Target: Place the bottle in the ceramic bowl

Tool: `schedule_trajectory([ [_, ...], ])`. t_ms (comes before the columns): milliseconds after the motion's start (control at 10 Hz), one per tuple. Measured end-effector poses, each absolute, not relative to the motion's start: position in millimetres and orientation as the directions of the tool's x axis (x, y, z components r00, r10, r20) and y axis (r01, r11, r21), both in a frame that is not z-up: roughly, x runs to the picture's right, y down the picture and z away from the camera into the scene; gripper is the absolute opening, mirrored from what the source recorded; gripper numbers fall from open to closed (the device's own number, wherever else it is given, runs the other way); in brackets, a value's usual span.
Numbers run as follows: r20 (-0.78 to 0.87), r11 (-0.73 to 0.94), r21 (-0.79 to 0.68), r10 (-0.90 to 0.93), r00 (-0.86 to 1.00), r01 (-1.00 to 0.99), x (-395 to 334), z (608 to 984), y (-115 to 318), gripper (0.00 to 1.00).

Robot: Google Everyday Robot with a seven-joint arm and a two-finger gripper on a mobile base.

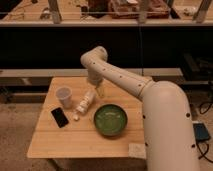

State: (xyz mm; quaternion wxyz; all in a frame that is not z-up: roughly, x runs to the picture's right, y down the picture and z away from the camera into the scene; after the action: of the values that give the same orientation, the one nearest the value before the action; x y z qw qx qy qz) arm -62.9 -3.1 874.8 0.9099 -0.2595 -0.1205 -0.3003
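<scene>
The bottle [86, 101] is small, white and ribbed. It lies on its side on the wooden table [75, 142], between the cup and the ceramic bowl. The ceramic bowl [110, 120] is wide, green and glossy, with nothing in it, and sits right of and nearer than the bottle. My gripper [100, 91] hangs from the white arm [120, 77], pointing down just right of the bottle's far end and behind the bowl. It holds nothing that I can see.
A translucent white plastic cup [64, 95] stands left of the bottle. A black phone [59, 117] lies at the left front. A small white piece [76, 117] lies near the bottle's near end. A pale flat item [136, 150] lies at the front right. The arm's bulk covers the table's right side.
</scene>
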Motion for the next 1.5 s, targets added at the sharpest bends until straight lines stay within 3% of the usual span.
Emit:
schedule_trajectory([
  [700, 0.392, 0.675, -0.359, -0.517, 0.761, 0.644, -96.1, 914.9, 31.9, 0.8],
  [1200, 0.624, 0.616, -0.233, -0.499, 0.602, 0.752, -77.1, 913.6, 28.7, 0.8],
  [1500, 0.683, 0.515, -0.208, -0.532, 0.5, 0.832, -93.0, 920.8, 39.5, 0.8],
])
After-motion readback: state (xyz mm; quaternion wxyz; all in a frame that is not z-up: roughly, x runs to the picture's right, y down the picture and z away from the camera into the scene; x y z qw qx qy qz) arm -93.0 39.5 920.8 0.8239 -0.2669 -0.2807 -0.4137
